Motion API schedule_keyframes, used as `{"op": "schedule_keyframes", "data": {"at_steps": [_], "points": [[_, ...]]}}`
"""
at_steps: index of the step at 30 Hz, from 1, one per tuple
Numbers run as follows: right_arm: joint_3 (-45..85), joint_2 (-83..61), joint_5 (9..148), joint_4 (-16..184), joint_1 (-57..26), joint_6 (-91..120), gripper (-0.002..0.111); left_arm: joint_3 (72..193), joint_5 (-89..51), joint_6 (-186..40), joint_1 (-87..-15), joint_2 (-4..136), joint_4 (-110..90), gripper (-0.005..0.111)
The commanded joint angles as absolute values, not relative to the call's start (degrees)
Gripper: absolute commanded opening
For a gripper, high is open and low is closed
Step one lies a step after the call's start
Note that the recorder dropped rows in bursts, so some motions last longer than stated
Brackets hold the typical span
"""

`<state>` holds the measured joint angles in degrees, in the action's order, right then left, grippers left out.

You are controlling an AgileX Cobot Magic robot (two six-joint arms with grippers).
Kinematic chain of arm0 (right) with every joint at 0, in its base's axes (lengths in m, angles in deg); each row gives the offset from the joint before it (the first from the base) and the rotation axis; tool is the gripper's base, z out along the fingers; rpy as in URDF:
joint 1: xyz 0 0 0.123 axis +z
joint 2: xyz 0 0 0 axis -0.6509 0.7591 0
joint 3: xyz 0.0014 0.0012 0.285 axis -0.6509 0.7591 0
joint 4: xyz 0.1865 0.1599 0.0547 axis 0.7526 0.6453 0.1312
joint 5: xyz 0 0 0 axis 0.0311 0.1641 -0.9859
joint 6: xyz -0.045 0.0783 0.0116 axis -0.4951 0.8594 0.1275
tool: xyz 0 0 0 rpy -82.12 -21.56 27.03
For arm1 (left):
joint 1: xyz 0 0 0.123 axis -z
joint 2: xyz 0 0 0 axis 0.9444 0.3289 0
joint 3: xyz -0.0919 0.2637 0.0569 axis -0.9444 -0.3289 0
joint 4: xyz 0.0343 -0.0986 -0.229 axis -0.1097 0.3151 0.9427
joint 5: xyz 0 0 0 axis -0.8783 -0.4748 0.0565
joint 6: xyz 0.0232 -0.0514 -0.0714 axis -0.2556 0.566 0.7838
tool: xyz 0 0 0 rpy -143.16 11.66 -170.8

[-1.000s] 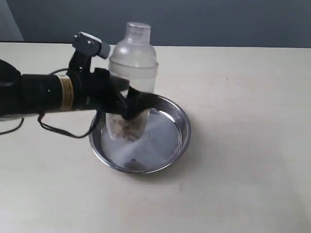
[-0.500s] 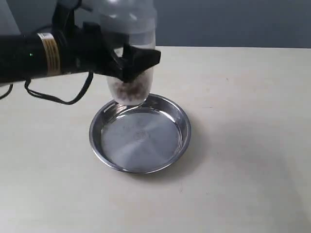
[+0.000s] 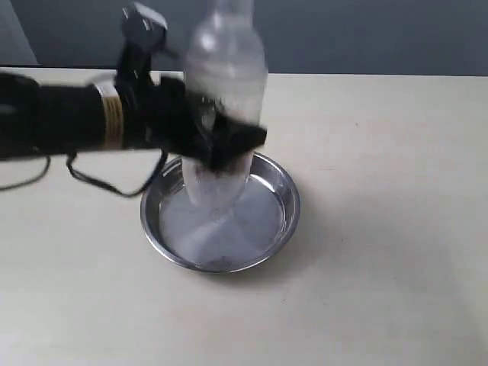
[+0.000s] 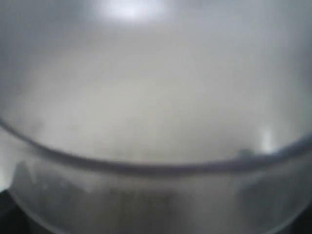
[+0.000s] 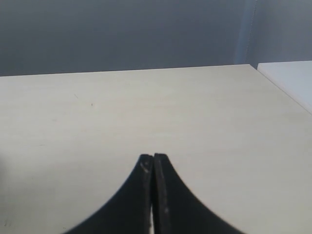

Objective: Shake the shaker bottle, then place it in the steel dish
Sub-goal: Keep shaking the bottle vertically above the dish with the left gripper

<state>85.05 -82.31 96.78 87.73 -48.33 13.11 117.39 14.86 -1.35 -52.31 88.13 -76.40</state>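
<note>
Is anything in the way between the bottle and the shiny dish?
Nothing visible is. The left gripper holds the bottle right over the dish, and the part of the dish that shows is bare. The blur hides whether they touch.

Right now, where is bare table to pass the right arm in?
Bare table lies right of the steel dish and in front of it. Crowded: over the dish and to its left, where the left pincer holds the shaker bottle.

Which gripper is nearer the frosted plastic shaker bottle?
Left. The left gripper clamps the frosted plastic shaker bottle; the right gripper, shut, is outside the exterior view, over beige table.
</note>
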Motion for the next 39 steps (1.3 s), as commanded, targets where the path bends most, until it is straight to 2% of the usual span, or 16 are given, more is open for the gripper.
{"op": "schedule_keyframes", "data": {"at_steps": [1, 4, 6, 9, 13, 15, 17, 18, 20, 23, 26, 29, 32, 35, 37, 39], "points": [[85.1, -82.6, 96.0, 87.8, -48.5, 13.0, -0.001, 118.3, 28.6, -1.8, -56.1, 86.7, -70.4, 0.0], [85.1, -82.6, 96.0, 87.8, -48.5, 13.0, -0.001, 121.3, 18.9, -1.6, -54.6, 82.2, -76.8, 0.0], [85.1, -82.6, 96.0, 87.8, -48.5, 13.0, -0.001, 118.5, 9.7, -1.8, -51.7, 84.6, -77.9, 0.0], [85.1, -82.6, 96.0, 87.8, -48.5, 13.0, -0.001, 115.3, 15.7, -2.9, -52.3, 90.8, -74.0, 0.0], [85.1, -82.6, 96.0, 87.8, -48.5, 13.0, -0.001, 119.2, 26.6, 0.0, -55.8, 83.9, -73.4, 0.0], [85.1, -82.6, 96.0, 87.8, -48.5, 13.0, -0.001, 121.1, 19.4, -0.2, -54.5, 79.9, -79.0, 0.0], [85.1, -82.6, 96.0, 87.8, -48.5, 13.0, -0.001, 118.8, 7.7, -0.5, -51.0, 82.7, -79.9, 0.0], [85.1, -82.6, 96.0, 87.8, -48.5, 13.0, -0.001, 117.6, 6.7, -0.5, -50.2, 85.5, -77.7, 0.0], [85.1, -82.6, 96.0, 87.8, -48.5, 13.0, -0.001, 116.2, 15.9, 0.2, -52.0, 90.5, -75.8, 0.0], [85.1, -82.6, 96.0, 87.8, -48.5, 13.0, -0.001, 118.7, 27.8, 2.5, -55.0, 86.9, -73.8, 0.0], [85.1, -82.6, 96.0, 87.8, -48.5, 13.0, -0.001, 123.3, 19.6, 2.4, -53.8, 80.5, -79.6, 0.0], [85.1, -82.6, 96.0, 87.8, -48.5, 13.0, -0.001, 120.7, 4.9, 2.4, -49.4, 84.0, -81.4, 0.0], [85.1, -82.6, 96.0, 87.8, -48.5, 13.0, -0.001, 118.1, 12.9, 2.6, -49.8, 89.7, -78.4, 0.0], [85.1, -82.6, 96.0, 87.8, -48.5, 13.0, -0.001, 120.3, 21.3, 2.6, -51.5, 84.9, -75.0, 0.0], [85.1, -82.6, 96.0, 87.8, -48.5, 13.0, -0.001, 124.6, 15.0, 0.9, -50.1, 78.8, -78.6, 0.0], [85.1, -82.6, 96.0, 87.8, -48.5, 13.0, -0.001, 123.2, 6.6, 0.6, -47.6, 80.5, -80.4, 0.0]]}}
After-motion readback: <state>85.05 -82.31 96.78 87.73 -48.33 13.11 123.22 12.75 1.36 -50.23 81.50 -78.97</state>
